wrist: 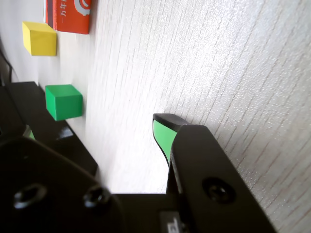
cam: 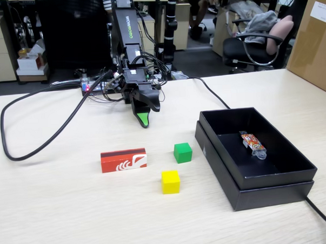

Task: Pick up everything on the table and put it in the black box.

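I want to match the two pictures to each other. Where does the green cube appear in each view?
Fixed view: the green cube sits on the table right of centre, between the red pack and the black box.
Wrist view: the green cube is at the left, about mid-height, beside the dark box edge.
Shared landmark: the yellow cube, which also shows at the upper left of the wrist view.

Fixed view from the front, high, wide; wrist view close along table (wrist: pixel 233 63), sharing cubes.
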Robot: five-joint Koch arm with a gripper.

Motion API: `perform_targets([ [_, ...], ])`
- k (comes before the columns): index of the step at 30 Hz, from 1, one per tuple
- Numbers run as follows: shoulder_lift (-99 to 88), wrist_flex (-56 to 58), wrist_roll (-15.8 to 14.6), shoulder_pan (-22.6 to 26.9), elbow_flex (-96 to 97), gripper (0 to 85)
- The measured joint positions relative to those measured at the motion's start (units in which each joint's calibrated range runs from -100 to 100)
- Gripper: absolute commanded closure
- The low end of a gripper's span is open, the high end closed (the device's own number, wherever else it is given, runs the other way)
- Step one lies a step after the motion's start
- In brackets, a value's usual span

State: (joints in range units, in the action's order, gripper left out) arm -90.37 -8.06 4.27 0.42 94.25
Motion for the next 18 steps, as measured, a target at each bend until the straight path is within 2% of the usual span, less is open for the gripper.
perform_targets([
  [18, -0.89, 0.08, -0.73, 0.34, 0.46, 37.2],
])
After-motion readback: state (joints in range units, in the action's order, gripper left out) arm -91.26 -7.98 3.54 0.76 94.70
